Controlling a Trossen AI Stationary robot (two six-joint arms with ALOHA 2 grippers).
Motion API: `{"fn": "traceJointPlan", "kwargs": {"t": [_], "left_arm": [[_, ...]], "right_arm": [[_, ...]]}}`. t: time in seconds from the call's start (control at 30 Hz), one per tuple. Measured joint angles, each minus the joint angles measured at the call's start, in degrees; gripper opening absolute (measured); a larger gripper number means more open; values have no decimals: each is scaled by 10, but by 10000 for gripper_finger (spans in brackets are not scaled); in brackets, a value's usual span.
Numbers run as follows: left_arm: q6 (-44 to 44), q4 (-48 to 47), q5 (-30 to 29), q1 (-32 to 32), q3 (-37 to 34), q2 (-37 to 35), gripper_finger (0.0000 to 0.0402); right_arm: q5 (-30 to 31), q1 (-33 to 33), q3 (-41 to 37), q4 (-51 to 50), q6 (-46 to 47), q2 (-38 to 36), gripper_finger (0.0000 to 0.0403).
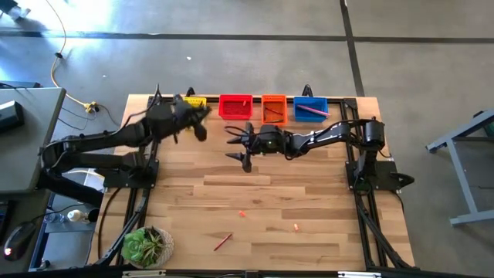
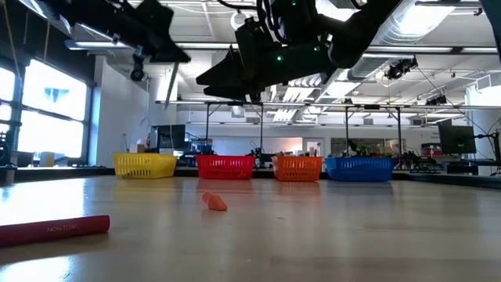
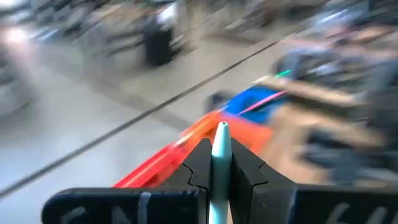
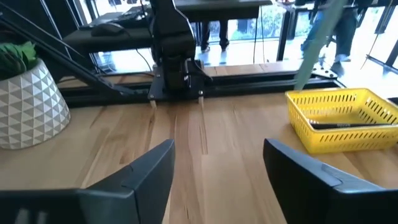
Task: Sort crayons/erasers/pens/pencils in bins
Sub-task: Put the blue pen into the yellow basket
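- Two arms were up near the bin row: left gripper point(image 1: 202, 116) just short of the yellow bin point(image 1: 194, 102) and red bin point(image 1: 235, 106), right gripper point(image 1: 239, 147) out over bare table in front of the red bin.
- Left jaws were clamped on a pale slim pen point(image 3: 218, 163); its tip stood out past the fingers point(image 3: 198, 163), pointing toward the red, orange point(image 3: 239, 129) and blue point(image 3: 255, 99) bins.
- Right jaws stood wide apart with nothing between them; the yellow bin point(image 4: 343, 118) showed ahead of them and off to one side, a dark item already lying in it.
- Risk 1: the left wrist view was smeared, so the arm was probably swinging. A release during the swing could throw the pen past the bin row or into the wrong bin.
- Risk 2: only a short stretch of the pen sat in the jaws. It could pivot or slide out before reaching a bin.
- Risk 3: the two grippers were near each other by the red bin. If both headed for the row together, a clash looked possible.
- Two erasers point(image 1: 241, 214) point(image 1: 296, 227) and a red stick point(image 1: 222, 242) lay well apart from both sets of jaws, on the table's near half; an eraser point(image 2: 214, 201) and the stick point(image 2: 55, 229) showed in the low view.
- Judgement: sort was partly done; loose items remained.
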Motion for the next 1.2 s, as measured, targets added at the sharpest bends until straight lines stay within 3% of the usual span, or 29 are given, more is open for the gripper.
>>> {"fn": "traceJointPlan", "kwargs": {"t": [0.1,0.27,0.43,0.6,0.73,1.2], "left_arm": [[-22,-87,-44,47,30,20,8],[-32,-166,-56,122,66,76,8],[-53,-184,-63,170,80,153,8],[-85,-202,-113,195,99,213,9],[-88,-203,-145,201,110,240,10],[-134,-241,-159,198,114,270,31]], "right_arm": [[0,1,0,-12,-1,0,206],[-7,2,0,-12,-7,0,133],[-10,4,0,-15,-13,-1,61],[-11,8,0,-17,-21,-1,9],[-11,10,0,-20,-32,-1,7],[-11,12,-1,-21,-42,-1,11]]}}
